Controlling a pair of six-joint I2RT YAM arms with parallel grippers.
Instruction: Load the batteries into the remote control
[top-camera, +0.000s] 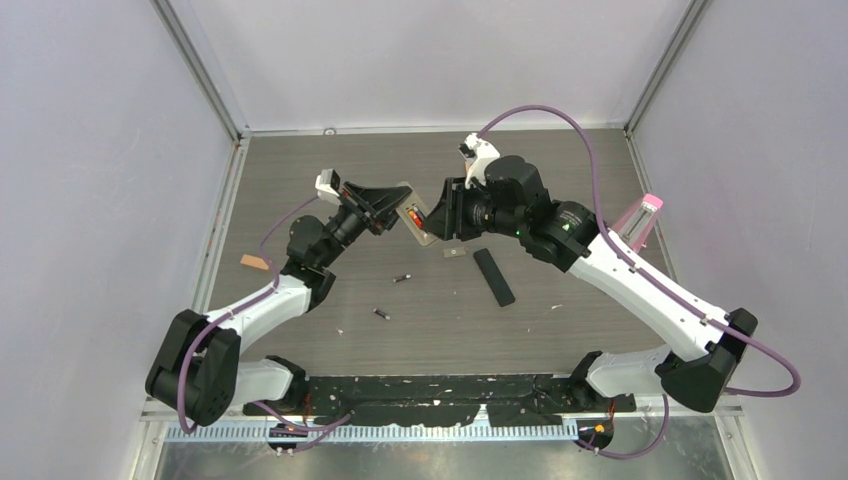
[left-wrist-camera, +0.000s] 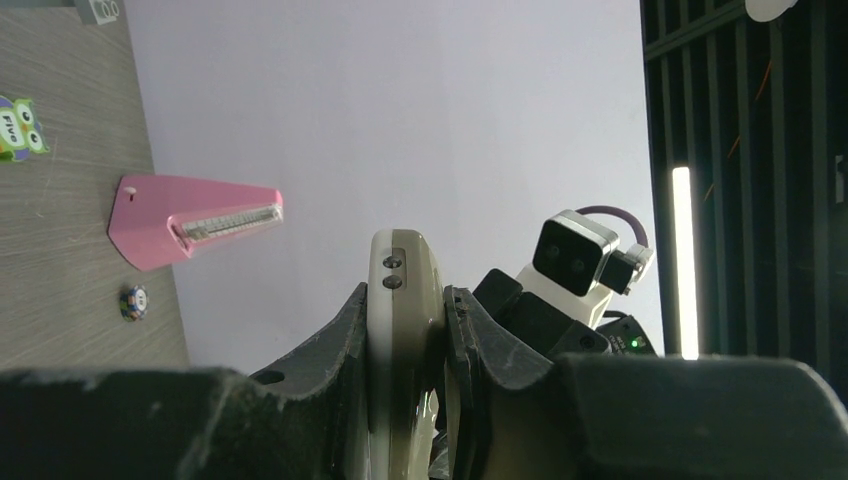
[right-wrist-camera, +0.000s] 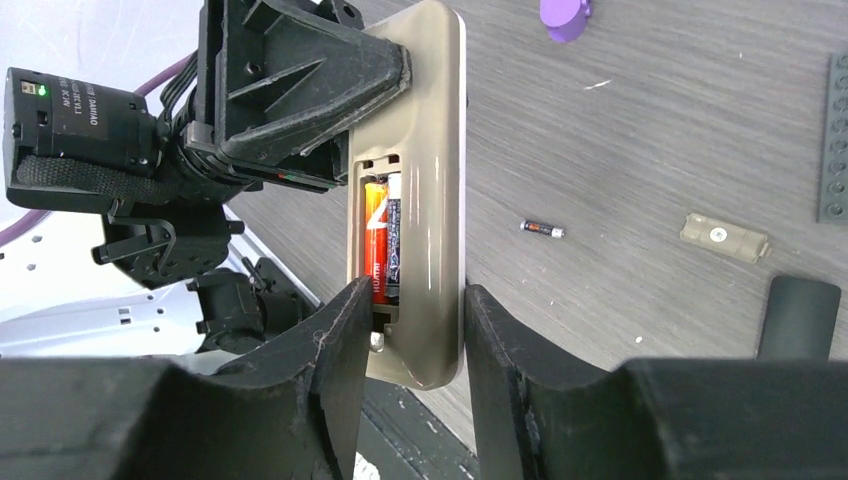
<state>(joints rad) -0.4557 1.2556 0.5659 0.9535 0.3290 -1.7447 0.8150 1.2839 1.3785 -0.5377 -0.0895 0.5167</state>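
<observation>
- Well, my left hand (left-wrist-camera: 405, 305) is clamped on the remote control (right-wrist-camera: 435, 120). From the left wrist the remote shows edge-on, with a dark finger pressed against either side of it.
- The remote is held up off the worktop (top-camera: 300, 160), near the middle of the overhead view, between my two hands.
- Its battery compartment stands open and faces my right wrist camera.
- Two cells lie in it side by side and touching — the orange-red battery (right-wrist-camera: 375, 240) on the left, the dark battery (right-wrist-camera: 393, 235) just to its right.
- My right hand (right-wrist-camera: 415, 300) straddles the lower end of the remote, at the bottom centre of the right wrist frame. One finger overlaps the remote's left edge and the other sits at its right edge.
- Whether those fingers are pinching the remote or only standing around it, I cannot tell.
- A loose battery (right-wrist-camera: 541, 229) lies flat on the worktop, right of the remote in the right wrist frame and apart from it.
- A second loose battery (top-camera: 381, 314) lies lower in the overhead view, below centre.
- A beige cover plate (right-wrist-camera: 725, 238) lies flat further right — near it is a black bar (top-camera: 493, 277), not touching.
- A pink wedge (left-wrist-camera: 195, 220) shows at the left of the left wrist frame.
</observation>
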